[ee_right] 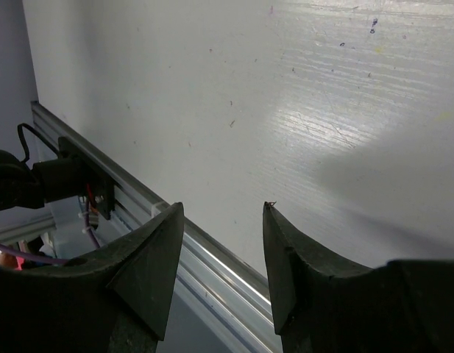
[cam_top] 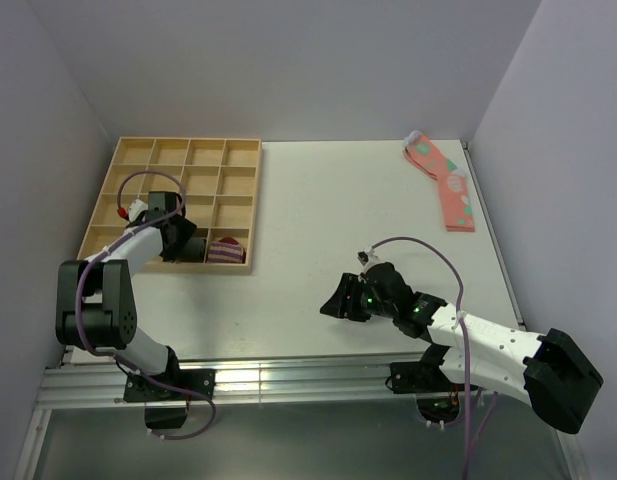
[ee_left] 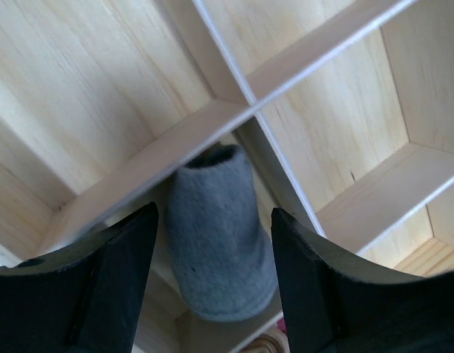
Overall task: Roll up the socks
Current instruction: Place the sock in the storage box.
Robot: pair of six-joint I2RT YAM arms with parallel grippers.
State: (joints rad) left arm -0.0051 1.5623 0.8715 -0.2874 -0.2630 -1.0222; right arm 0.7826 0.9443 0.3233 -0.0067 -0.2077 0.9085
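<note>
Left hand (ee_left: 214, 215) stood open astride the grey sock (ee_left: 215, 257) in the tray (cam_top: 188, 152) at nine o'clock, right hand (ee_right: 221, 209) hung open, empty, above the surface (ee_right: 285, 88)

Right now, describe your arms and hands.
Both arms pair white links with black joints: left arm, right arm. A purple cable loops along each. Each hand is black with two broad, wedge-shaped fingers: left hand, right hand. Two green lights glow near the right wrist.
</note>
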